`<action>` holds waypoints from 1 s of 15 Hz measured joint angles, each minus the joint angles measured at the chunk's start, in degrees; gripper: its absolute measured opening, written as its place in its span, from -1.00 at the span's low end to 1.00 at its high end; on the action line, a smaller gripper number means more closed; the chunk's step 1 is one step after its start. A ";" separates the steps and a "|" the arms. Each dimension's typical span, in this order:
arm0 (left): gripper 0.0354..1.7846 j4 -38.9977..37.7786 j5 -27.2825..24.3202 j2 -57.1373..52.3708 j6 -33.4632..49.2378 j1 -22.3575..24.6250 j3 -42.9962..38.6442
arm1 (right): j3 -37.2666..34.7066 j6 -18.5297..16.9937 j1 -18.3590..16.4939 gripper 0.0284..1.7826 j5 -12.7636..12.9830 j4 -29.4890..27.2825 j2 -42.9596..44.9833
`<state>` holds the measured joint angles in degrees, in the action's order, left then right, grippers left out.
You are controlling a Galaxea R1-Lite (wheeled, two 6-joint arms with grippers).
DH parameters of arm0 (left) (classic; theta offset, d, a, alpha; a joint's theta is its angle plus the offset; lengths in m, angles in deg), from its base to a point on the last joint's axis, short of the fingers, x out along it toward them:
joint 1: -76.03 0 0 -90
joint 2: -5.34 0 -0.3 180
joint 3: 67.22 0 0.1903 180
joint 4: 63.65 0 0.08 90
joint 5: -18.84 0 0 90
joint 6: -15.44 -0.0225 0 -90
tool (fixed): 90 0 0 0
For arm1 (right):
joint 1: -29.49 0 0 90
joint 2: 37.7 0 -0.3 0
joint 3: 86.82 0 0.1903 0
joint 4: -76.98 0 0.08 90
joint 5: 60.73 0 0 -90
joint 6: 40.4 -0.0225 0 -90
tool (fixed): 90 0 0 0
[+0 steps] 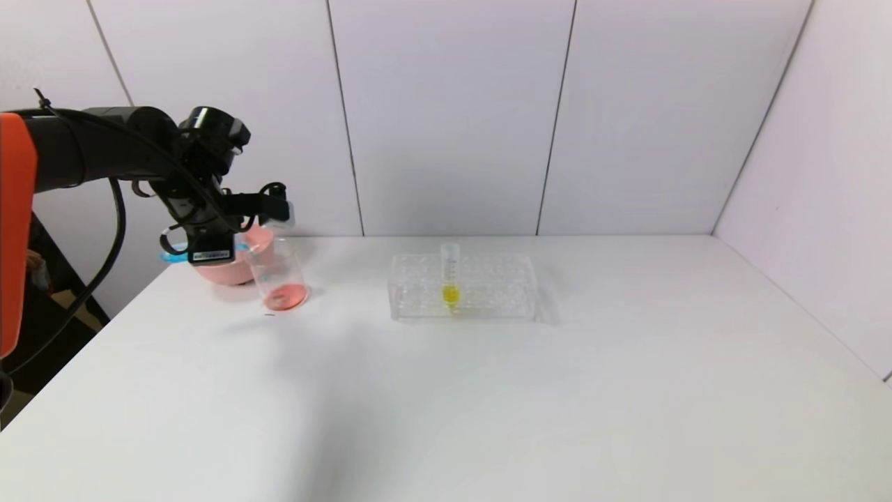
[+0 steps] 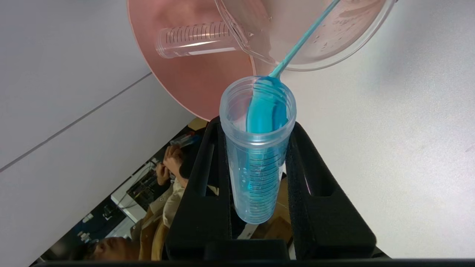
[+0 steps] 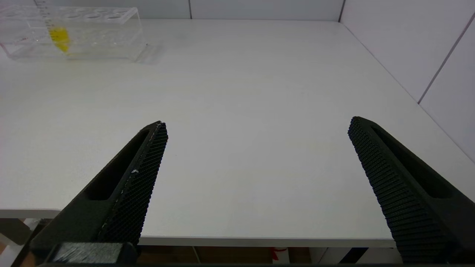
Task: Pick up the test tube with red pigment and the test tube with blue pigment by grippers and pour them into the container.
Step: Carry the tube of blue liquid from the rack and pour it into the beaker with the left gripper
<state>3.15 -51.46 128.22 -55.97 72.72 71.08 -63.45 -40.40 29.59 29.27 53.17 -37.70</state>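
Note:
My left gripper (image 2: 257, 124) is shut on the test tube with blue pigment (image 2: 256, 167), a clear graduated tube held tilted at the table's far left. A thin blue stream (image 2: 302, 39) runs from its mouth into the container (image 2: 345, 44). This small clear beaker (image 1: 282, 275) has pinkish-red liquid at its bottom. The test tube with red pigment is out of view; an empty clear graduated tube (image 2: 195, 37) lies in the pink bowl (image 2: 193, 85). My right gripper (image 3: 258, 124) is open over the table's near edge, with nothing between its fingers.
The pink bowl (image 1: 226, 268) stands just behind and left of the beaker. A clear tube rack (image 1: 488, 286) sits mid-table with one yellow-liquid tube (image 1: 450, 279) upright in it. The rack (image 3: 92, 37) lies far from my right gripper. White walls close the back and right.

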 joint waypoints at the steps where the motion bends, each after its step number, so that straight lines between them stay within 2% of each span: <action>1: -0.53 -0.06 0.24 0.07 0.17 -0.11 0.01 | 0.00 -0.02 0.00 0.99 0.00 0.00 0.00; 15: -0.53 -0.27 4.88 0.41 0.35 -1.44 0.00 | 0.00 0.00 0.00 0.99 0.00 0.00 0.00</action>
<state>2.89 -46.59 128.64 -55.61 71.28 71.08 -63.45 -40.40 29.59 29.27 53.17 -37.70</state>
